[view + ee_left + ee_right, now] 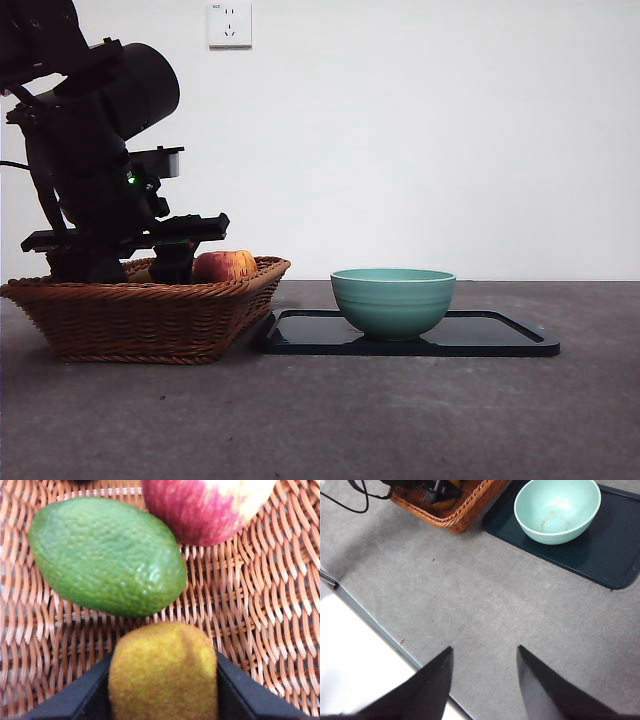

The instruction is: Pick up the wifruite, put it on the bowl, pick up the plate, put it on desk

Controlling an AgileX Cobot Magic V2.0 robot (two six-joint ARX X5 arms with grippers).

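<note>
The grey desk (420,420) carries a wicker basket (150,320) and, beside it, a black tray (500,340) (glossy).

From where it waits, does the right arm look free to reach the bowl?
Probably yes: the right gripper hangs open over bare desk, and nothing stands between it and the bowl on the tray.
</note>
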